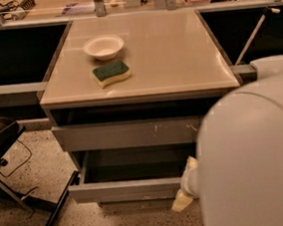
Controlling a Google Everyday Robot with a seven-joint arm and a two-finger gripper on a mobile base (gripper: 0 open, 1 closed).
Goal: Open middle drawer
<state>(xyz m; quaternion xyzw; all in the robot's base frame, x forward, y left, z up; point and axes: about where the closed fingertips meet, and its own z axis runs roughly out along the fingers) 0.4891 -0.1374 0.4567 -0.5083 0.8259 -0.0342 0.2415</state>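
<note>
**Middle drawer looks open, claw parked at its right corner**

Your claw (184,200) sits low, just at the right-hand end of the middle drawer's front. It's mostly buried behind the big white arm (251,159) that fills the right side of the view. The claw is open, but I honestly can't tell whether it actually touches the panel. The spot makes sense though: that front is flat with no handle, so an edge or corner is about the only place to get any purchase.

The middle drawer (124,189) stands out toward you, well forward of the rest, with its dark grey box interior showing. I'd call the job pretty much done.

Right above it, the drawer front with the white scratch marks (128,133) sits further back, so you've got the right one.

Up on the table (176,56), a white bowl (103,46) and a green-and-yellow sponge (111,73) sit on the left half, well apart from the action. Nothing there should bother you.

The black chair frame (51,216) on the floor is near the drawer's left corner, so I'd mind that.
</note>
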